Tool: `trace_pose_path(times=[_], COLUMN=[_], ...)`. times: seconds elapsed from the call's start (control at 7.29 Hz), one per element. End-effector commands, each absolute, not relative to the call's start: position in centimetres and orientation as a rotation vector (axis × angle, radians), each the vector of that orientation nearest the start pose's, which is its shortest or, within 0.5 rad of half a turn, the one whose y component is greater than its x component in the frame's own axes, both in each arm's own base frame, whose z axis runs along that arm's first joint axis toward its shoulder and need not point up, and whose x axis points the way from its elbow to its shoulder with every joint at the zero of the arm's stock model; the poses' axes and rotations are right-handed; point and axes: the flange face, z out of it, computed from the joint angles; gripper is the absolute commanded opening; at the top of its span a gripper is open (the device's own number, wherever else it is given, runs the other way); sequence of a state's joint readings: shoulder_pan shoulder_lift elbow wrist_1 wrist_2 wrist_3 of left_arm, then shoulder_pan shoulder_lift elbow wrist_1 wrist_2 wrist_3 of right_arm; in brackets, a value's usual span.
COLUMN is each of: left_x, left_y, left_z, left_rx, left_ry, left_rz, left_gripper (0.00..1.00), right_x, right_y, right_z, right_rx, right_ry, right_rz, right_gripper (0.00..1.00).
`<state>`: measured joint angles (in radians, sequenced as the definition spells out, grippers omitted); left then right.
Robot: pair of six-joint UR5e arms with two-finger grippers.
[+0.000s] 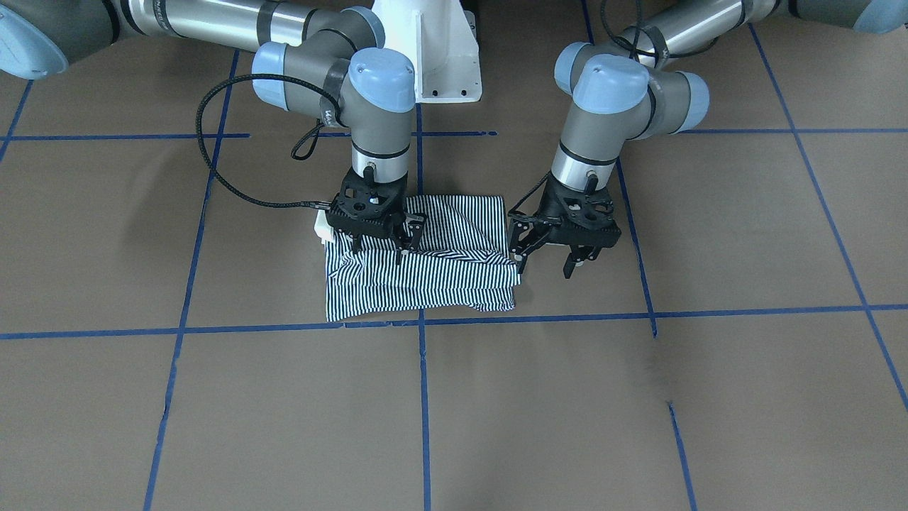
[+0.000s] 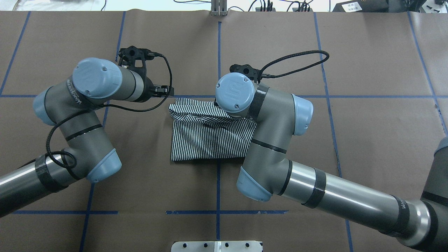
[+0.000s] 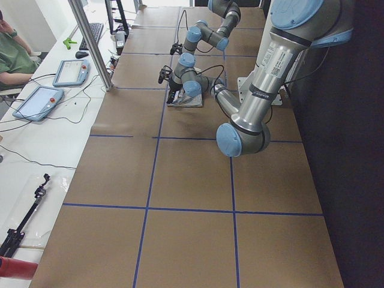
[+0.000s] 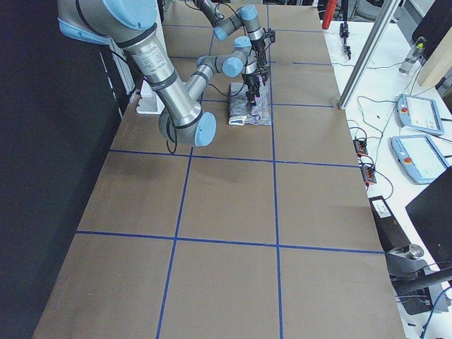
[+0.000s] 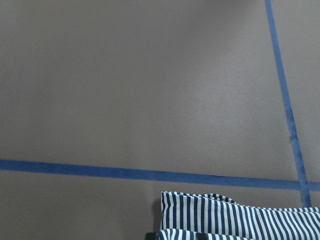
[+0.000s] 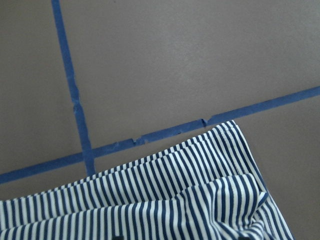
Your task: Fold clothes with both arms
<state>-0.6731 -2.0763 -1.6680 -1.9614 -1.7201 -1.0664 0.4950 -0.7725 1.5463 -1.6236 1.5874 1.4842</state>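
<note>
Brown table [image 1: 709, 426], blue tape grid [image 1: 424, 397]; white pedestal [image 1: 433, 50]; pendants [image 3: 37, 102]; seated person [image 3: 12, 57].

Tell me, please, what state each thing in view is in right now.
Striped shirt: folded into a compact rectangle, lying down, top layer rumpled.
Left gripper: open, beside the shirt's edge, holding nothing.
Right gripper: open, fingertips over the shirt's top layer.

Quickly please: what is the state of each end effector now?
Left end effector: open, empty, beside the striped shirt.
Right end effector: open, over the shirt.
</note>
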Motion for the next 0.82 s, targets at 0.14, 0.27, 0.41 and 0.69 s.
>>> trace_pose_path(times=[0.14,0.27,0.41,0.69], left_x=[43.5,43.5,43.5,43.5], left_y=[-51.3,-51.3,-51.2,-51.2], left_z=[28.7,28.7,28.8,28.7], left_rx=[0.449,0.449,0.447,0.448], left_ry=[0.891,0.891,0.891,0.892], left_rz=[-0.064,-0.064,-0.064,-0.063], left_gripper=[1.00,1.00,1.00,1.00], right_x=[-61.2,-61.7,-62.3,-62.4], right_y=[-41.6,-41.3,-41.8,-43.6], right_z=[19.2,20.3,21.5,22.7], right_rx=[0.226,0.252,0.259,0.279], right_ry=[-0.685,-0.656,-0.621,-0.580], right_rz=[0.218,0.154,0.155,0.163], right_gripper=[1.00,1.00,1.00,1.00])
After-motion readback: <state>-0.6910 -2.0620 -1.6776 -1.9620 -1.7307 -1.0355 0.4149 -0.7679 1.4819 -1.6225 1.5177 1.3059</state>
